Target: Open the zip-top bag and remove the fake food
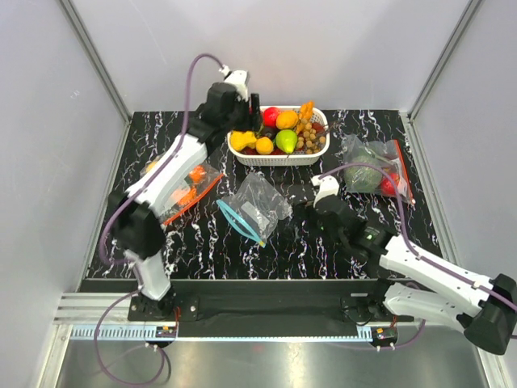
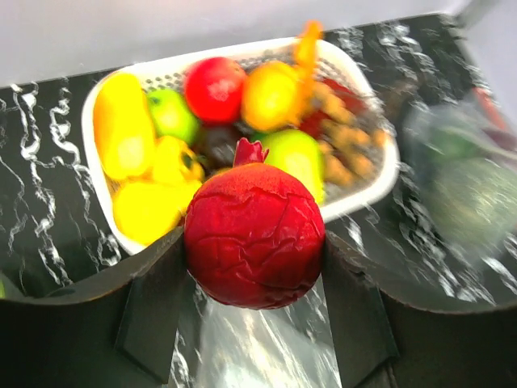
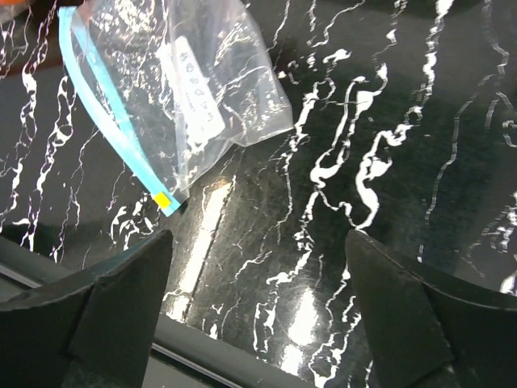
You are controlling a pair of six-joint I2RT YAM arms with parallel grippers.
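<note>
Nearest the bases, the right tool (image 3: 258,242) is seen low over the black marbled table (image 1: 210,250) with its jaws spread wide and nothing between them, only bare table under it in the wrist view.

The zip-top bag (image 1: 254,208) is found at about 9 o'clock from that tool, pretty much mid-table. It's lying flat, with the teal zip strip (image 3: 113,121) along its near-left edge, and a white label can be made out through the plastic. The bag isn't touched by either tool.

Further out, at 9 o'clock from the zip-top bag, a clear bag with an orange-red strip (image 1: 190,187) is partly covered by the left arm. A second bag like it (image 1: 371,168), with something green inside, is parked at roughly 2 o'clock near the right edge of the table.

At the far end, around 12 o'clock from the zip-top bag, the white basket (image 1: 279,160) is sitting, loaded with yellow, green and orange pieces. The bunch of tan-brown balls (image 1: 311,137) is tucked in at its 3 o'clock end.

The left tool (image 2: 254,267) is reached out to the basket's 9 o'clock side and is clamped on the red fruit (image 2: 254,230), a wrinkly one with a little crown on top, pinched from both sides. It's held up off the table right by the basket's rim. Whether it's over the basket or just short of it can't be told.
</note>
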